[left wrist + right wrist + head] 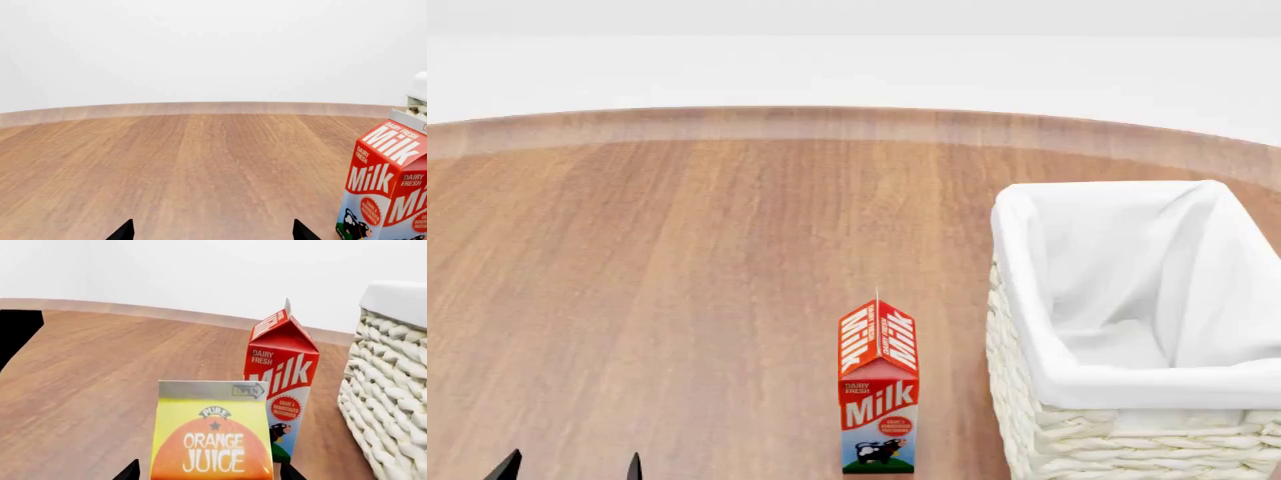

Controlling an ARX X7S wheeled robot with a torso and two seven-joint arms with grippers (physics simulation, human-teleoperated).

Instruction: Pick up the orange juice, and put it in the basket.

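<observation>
Both grippers' jaws gape: right gripper (pixel 210 472) straddles the orange juice (pixel 212 435); the basket (pixel 1054 300) holds nothing.

Left gripper (pixel 571 467): only two dark fingertips visible at head view's lower left, set apart, nothing between them; same in left wrist view (pixel 211 231). Right gripper (pixel 210 471): two dark fingertips visible, one either side of orange juice (pixel 212 435); contact unclear. Arms, wrists out of frame.

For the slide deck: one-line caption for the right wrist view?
Right gripper straddles the orange juice; milk carton and basket behind.
</observation>
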